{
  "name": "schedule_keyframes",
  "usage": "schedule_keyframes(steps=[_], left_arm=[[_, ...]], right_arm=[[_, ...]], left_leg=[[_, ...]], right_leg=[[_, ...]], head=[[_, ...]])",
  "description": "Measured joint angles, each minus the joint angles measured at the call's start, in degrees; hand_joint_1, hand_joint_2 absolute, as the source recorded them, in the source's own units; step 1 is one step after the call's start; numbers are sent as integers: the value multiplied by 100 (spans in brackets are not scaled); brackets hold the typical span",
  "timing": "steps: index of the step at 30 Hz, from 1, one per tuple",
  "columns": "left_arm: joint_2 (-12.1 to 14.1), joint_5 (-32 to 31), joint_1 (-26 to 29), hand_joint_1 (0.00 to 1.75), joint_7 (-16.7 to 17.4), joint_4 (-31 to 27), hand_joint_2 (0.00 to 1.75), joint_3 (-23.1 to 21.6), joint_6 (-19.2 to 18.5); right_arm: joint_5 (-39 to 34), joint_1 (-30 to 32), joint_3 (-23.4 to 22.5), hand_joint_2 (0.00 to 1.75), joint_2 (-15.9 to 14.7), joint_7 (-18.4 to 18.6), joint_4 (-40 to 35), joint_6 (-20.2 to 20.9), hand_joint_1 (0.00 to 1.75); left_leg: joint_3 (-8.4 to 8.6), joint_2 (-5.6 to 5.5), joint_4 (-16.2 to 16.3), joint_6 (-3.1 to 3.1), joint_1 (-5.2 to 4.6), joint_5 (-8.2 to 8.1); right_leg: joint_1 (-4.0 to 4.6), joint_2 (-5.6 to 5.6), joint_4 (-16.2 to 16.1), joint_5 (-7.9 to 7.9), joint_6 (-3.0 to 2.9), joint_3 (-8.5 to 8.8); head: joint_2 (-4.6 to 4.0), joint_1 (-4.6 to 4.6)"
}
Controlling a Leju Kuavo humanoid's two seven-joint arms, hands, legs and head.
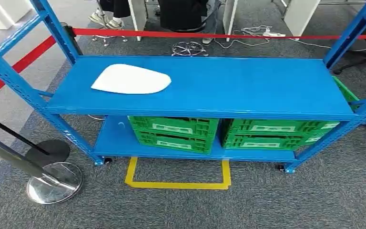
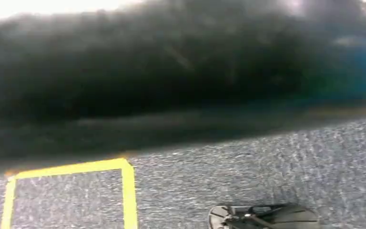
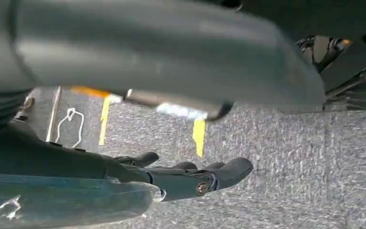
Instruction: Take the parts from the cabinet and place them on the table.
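Head view puts your white part [image 1: 131, 79] near the top shelf's [image 1: 248, 86] left end; right hand [image 3: 190, 175] hangs empty, fingers loosely extended, left hand's state can't be told. A flat part may slide from your fingers.

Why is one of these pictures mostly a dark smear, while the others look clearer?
Left wrist view: a dark blurred mass sits too close to focus, and only the grey carpet shows texture. Head view: evenly lit and sharp, with the flat white part crisp on the blue metal shelf. Right wrist view: the right hand is fairly sharp beneath a blurred grey cover.

Lab/test area: blue steel rack [image 1: 248, 90], green crates [image 1: 174, 133], red barrier tape [image 1: 209, 35], carpet.
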Motion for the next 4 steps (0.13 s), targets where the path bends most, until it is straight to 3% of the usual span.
schedule_keyframes(steps=[4], left_arm=[[70, 441, 68, 0, 181, -44, 0, -396, -55]], right_arm=[[-479, 3, 417, 0, -127, -15, 79, 28, 0]], left_leg=[[-1, 0, 0, 1, -4, -2]], right_leg=[[-3, 0, -2, 2, 2, 4]], head=[[0, 0]])
